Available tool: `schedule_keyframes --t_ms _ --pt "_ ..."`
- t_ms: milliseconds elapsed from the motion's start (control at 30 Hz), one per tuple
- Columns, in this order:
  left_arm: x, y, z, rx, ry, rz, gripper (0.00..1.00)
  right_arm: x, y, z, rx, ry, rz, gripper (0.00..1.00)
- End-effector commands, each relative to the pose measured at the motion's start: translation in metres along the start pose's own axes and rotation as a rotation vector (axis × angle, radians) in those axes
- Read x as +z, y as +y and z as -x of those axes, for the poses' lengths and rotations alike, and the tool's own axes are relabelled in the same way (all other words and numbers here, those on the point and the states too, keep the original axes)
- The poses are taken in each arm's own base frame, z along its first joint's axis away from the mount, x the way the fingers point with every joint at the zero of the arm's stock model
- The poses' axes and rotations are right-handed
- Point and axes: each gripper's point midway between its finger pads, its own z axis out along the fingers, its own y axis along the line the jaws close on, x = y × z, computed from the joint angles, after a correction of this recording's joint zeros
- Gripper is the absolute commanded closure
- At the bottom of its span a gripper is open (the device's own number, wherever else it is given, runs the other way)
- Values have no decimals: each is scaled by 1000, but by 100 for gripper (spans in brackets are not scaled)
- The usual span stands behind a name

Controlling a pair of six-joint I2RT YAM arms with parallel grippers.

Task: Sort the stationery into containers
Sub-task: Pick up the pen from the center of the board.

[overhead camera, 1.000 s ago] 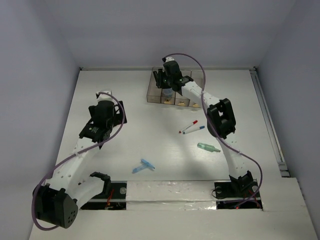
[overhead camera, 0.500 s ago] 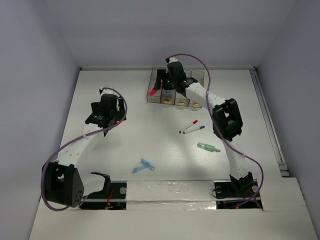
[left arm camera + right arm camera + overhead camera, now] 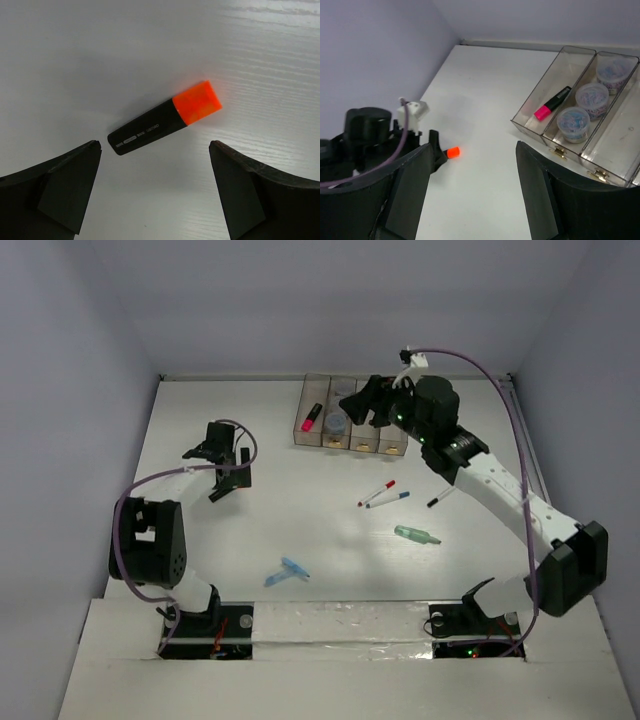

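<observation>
An orange-capped black marker point(image 3: 165, 119) lies flat on the white table just ahead of my open left gripper point(image 3: 155, 175). In the top view that gripper point(image 3: 226, 478) hangs over it and hides it. My right gripper point(image 3: 475, 185) is open and empty, raised over the bins point(image 3: 372, 400). The row of clear bins point(image 3: 392, 448) stands at the back. A pink-capped black marker point(image 3: 311, 418) lies in the leftmost bin point(image 3: 530, 107). Round clear jars point(image 3: 572, 123) sit in the second bin. The orange cap point(image 3: 452, 152) shows beside the left arm.
Two thin white pens, red-capped point(image 3: 377, 492) and blue-capped point(image 3: 390, 500), lie mid-table, with a short dark stick point(image 3: 438, 500) to their right. A green piece point(image 3: 416, 535) lies nearer the front right and light-blue pieces point(image 3: 288, 570) front centre. Walls enclose the table.
The pink marker now lies in the leftmost bin. My right gripper has drawn up and to the right over the bins. My left gripper has come down toward the orange marker.
</observation>
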Motion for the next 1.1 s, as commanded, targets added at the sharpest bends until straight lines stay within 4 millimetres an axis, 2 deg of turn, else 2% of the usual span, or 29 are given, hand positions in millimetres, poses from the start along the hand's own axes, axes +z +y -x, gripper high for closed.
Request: schedule_keyframes --t_ms 0,33,67,167,300,433,633,667,700,733,867,933,1067 --pt "1 -16 8 47 12 -83 10 -21 1 -7 -17 5 13 27" --pt "6 -17 5 54 34 -83 10 -34 4 2 -33 -20 11 26" --pt "8 -18 4 59 43 -90 10 -40 0 -3 -40 -15 -1 26" --pt "15 -19 -1 67 74 -85 11 -59 1 2 -60 -30 -16 26" --pt "27 -17 -9 76 125 -52 13 -73 4 8 -71 -47 -13 26" --pt "41 -15 -16 78 163 -34 23 -79 7 10 -75 -50 -8 26" --pt "54 -22 -27 82 211 -56 48 -85 5 13 -82 -57 -26 26" --pt "56 -22 -29 83 219 -57 59 -89 5 15 -88 -63 -28 26" --pt "56 -23 -29 82 222 -62 66 -90 5 14 -90 -63 -31 26" --pt "56 -24 -31 82 223 -64 79 -93 2 15 -93 -69 -45 26" --pt "49 -25 -24 70 192 -76 100 -105 -1 14 -94 -86 -61 26" --pt "43 -26 -18 58 168 -92 100 -111 -1 12 -96 -86 -61 26" --pt "17 -34 12 6 60 -154 100 -117 -6 0 -93 -63 -69 26"
